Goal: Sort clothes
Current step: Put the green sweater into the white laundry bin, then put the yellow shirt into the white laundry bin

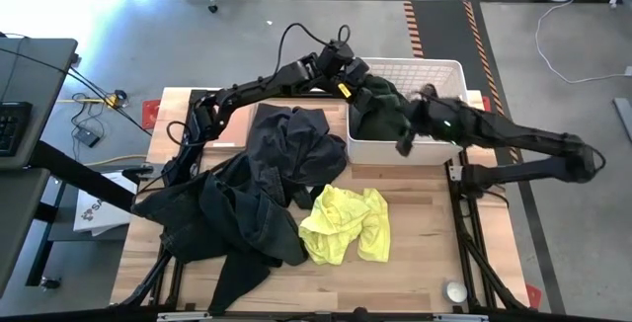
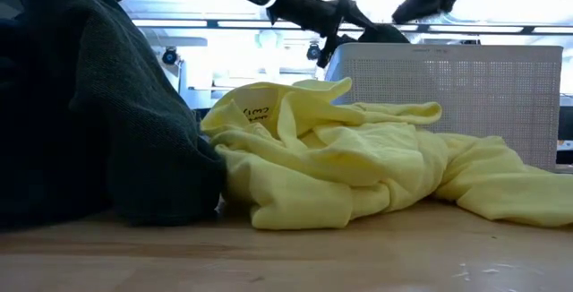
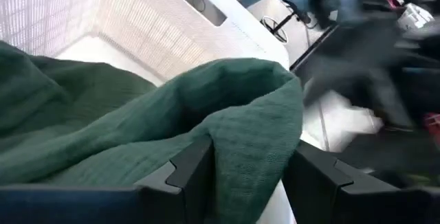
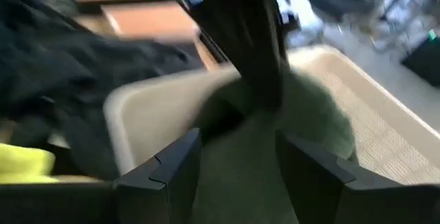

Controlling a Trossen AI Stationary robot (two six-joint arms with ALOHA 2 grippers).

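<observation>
A dark green garment [image 1: 380,105] lies in the white lattice basket [image 1: 439,67] at the table's far right. My left gripper [image 1: 348,77] is at the basket's far left corner, shut on the garment [image 3: 137,135]. My right gripper [image 1: 413,117] is over the middle of the basket, and green cloth [image 4: 237,176] is beyond its open, empty fingers. A pile of black and dark grey clothes [image 1: 247,189] lies spread on the table's left half. A neon yellow garment [image 1: 346,225] lies crumpled on the table in front of the basket and also shows in the low view [image 2: 358,162]. My left gripper pinches a thick fold of the green garment [image 3: 251,148] between its two fingers, several layers together. The fold stands up between the fingers, and the rest of the garment slopes away into the basket. My right gripper is part open and holds nothing, with the green garment beyond its fingers, coming from the table's right side. The dark shape beyond the fingers is my left gripper. The view is blurred.
The basket's near wall [image 2: 448,95] stands just behind the yellow garment. A flat tan board [image 1: 237,129] lies under the black pile's far edge. Bare wooden table [image 1: 434,253] shows at the near right. A small round white object [image 1: 454,290] sits near the front right corner.
</observation>
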